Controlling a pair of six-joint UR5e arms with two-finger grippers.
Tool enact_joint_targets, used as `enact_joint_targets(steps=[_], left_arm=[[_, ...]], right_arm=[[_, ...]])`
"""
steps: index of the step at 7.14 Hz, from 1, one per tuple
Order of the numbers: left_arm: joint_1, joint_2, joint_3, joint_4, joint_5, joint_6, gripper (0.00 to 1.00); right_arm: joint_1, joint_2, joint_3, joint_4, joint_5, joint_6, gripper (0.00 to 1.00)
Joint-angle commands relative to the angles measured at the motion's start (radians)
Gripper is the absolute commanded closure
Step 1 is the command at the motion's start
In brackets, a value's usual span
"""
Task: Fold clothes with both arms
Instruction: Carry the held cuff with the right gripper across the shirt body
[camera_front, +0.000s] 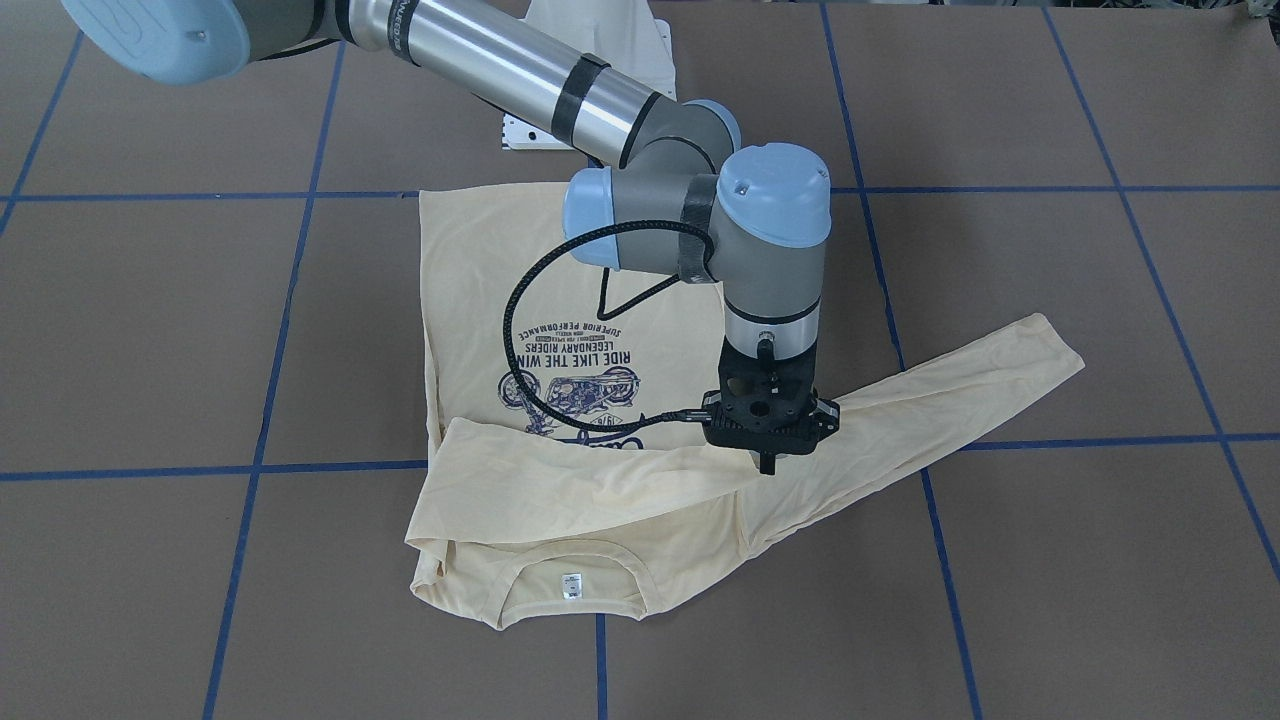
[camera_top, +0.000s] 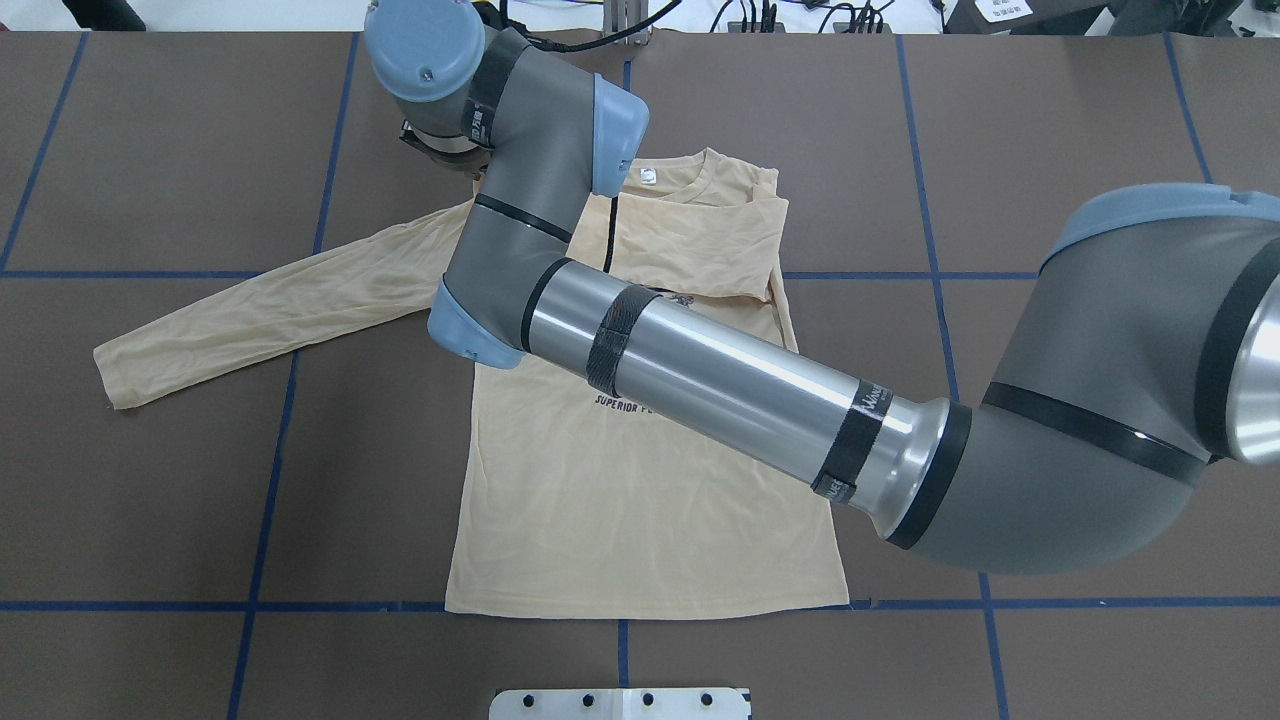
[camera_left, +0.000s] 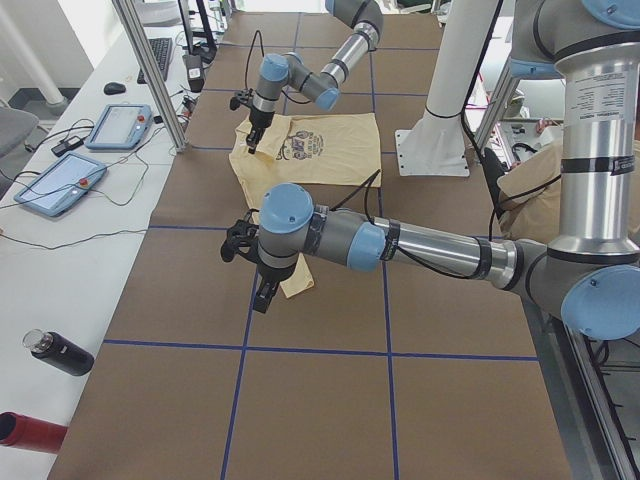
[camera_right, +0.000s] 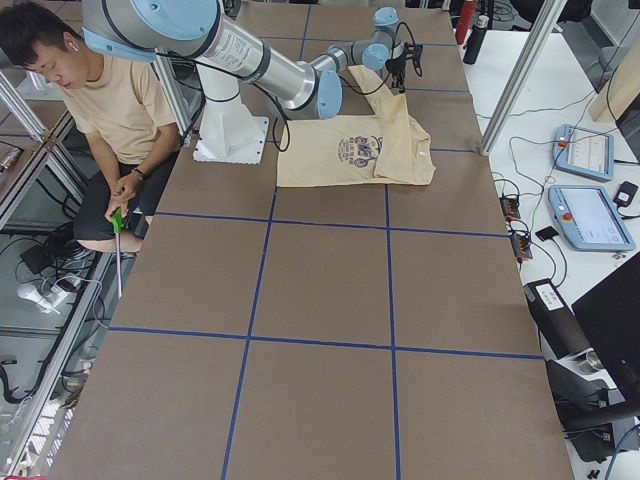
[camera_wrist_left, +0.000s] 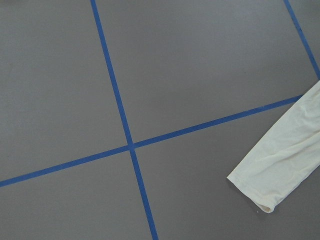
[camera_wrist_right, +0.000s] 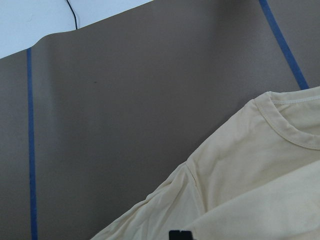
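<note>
Beyond the cuff of the T-shirt, on its outer side, the left gripper is seen hanging above bare table. It shows only in a side view, so how its jaws stand cannot be told. From that cuff the unfolded sleeve is stretched in one long line to the shirt's shoulder. The right gripper is poised just over that shoulder, its jaws hidden beneath the wrist and probably holding the end of the other sleeve. Further right the shirt is spread print-up, the other sleeve folded across its chest. The cuff is judged to lie shirtward of the left jaws, with the left arm nearer it.
</note>
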Motion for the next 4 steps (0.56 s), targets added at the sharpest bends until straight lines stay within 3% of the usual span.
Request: enact_joint_targets(steps=[1,2,3,4], left_arm=[[0.000,0.000,-0.001,0.000,0.000,0.000,0.00],[0.000,0.000,-0.001,0.000,0.000,0.000,0.00],[0.002,0.000,-0.001,0.000,0.000,0.000,0.00],[0.000,-0.002,0.000,0.000,0.000,-0.002,0.00]], right_arm=[[-0.020,0.017,-0.015,0.018,-0.003,0.003,1.00],[-0.030,0.019,-0.020,0.028,-0.006,0.003,1.00],[-0.030,0.017,-0.029,0.047,-0.011,0.004,0.73],[-0.030,0.019,-0.030,0.048,-0.013,0.009,0.10]])
